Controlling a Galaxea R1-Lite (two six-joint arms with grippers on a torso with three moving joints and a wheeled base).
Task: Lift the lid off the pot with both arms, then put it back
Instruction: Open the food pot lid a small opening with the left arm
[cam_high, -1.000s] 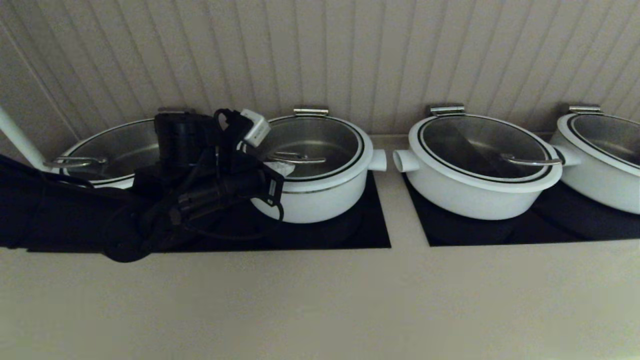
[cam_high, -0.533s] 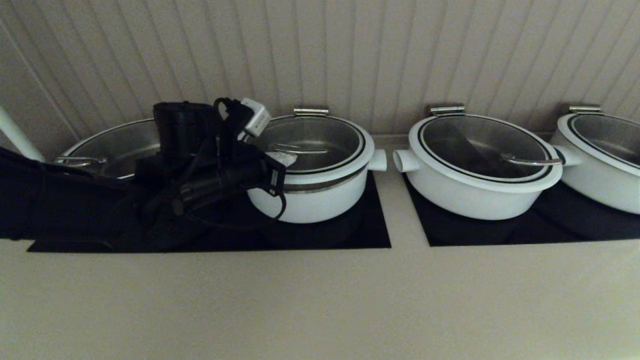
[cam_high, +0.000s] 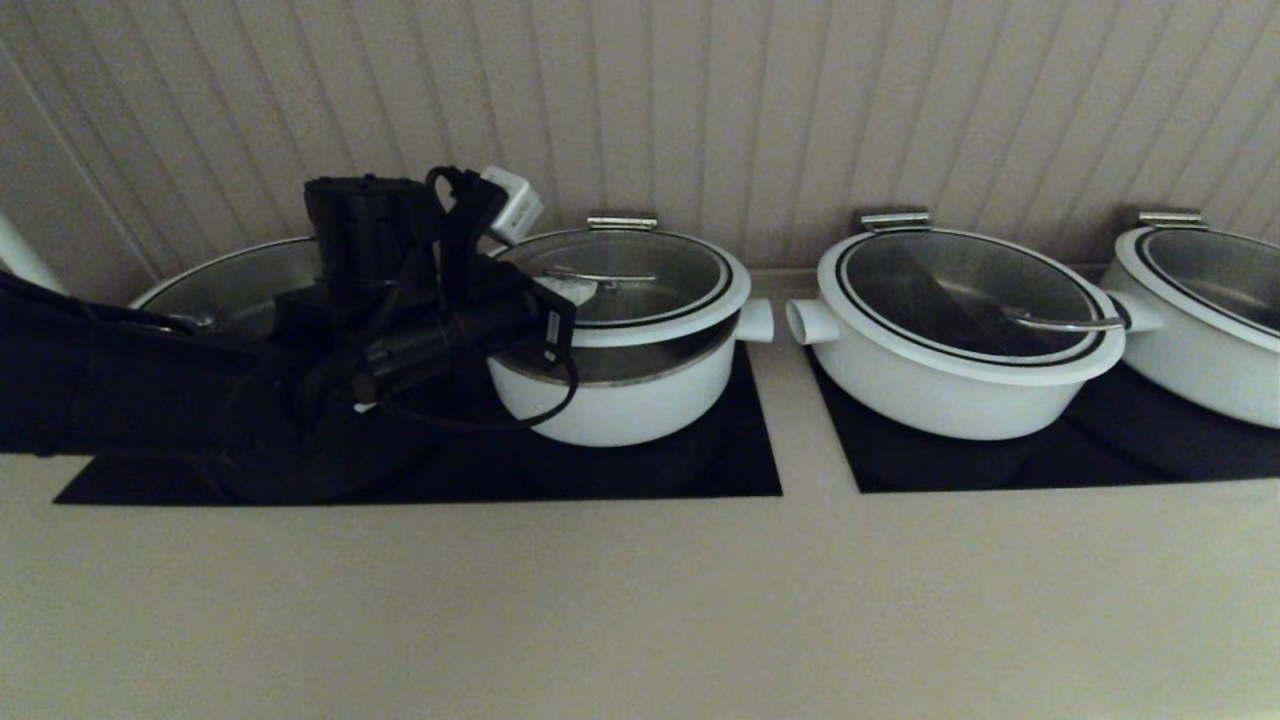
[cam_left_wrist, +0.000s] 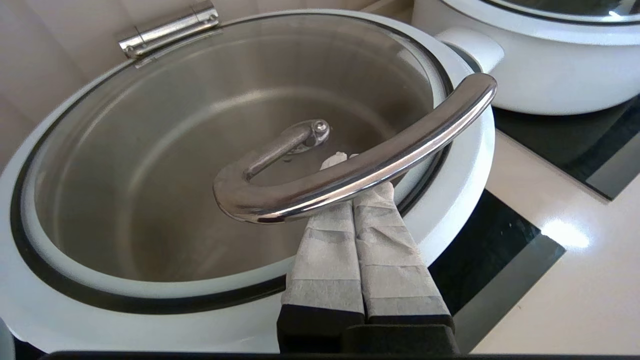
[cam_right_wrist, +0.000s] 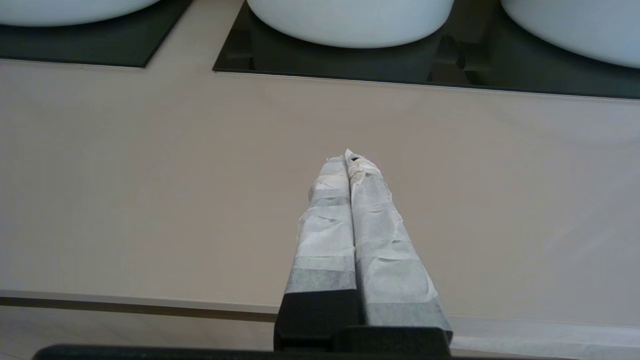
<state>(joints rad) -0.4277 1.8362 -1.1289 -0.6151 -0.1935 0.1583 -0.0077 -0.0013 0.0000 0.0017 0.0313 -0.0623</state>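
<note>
The pot (cam_high: 620, 405) stands on a black panel, second from the left. Its glass lid (cam_high: 640, 262) is tilted up off the pot at the near left side, with a gap showing the steel rim, and its far edge stays at the hinge (cam_high: 622, 223). My left gripper (cam_high: 572, 292) is shut, its taped fingers pressed together and hooked under the lid's curved steel handle (cam_left_wrist: 360, 172), bearing it from below. The left gripper (cam_left_wrist: 342, 160) and lid (cam_left_wrist: 175, 150) fill the left wrist view. My right gripper (cam_right_wrist: 347, 160) is shut and empty above the bare counter, out of the head view.
Similar white lidded pots stand at the left (cam_high: 230, 290), right (cam_high: 950, 340) and far right (cam_high: 1200, 310). Black cooktop panels (cam_high: 700, 470) lie under them. A panelled wall rises close behind. The beige counter (cam_high: 640, 600) spreads in front.
My left gripper has risen with the lid's handle. The lid's near side has lifted off the pot and the gap under it has widened.
</note>
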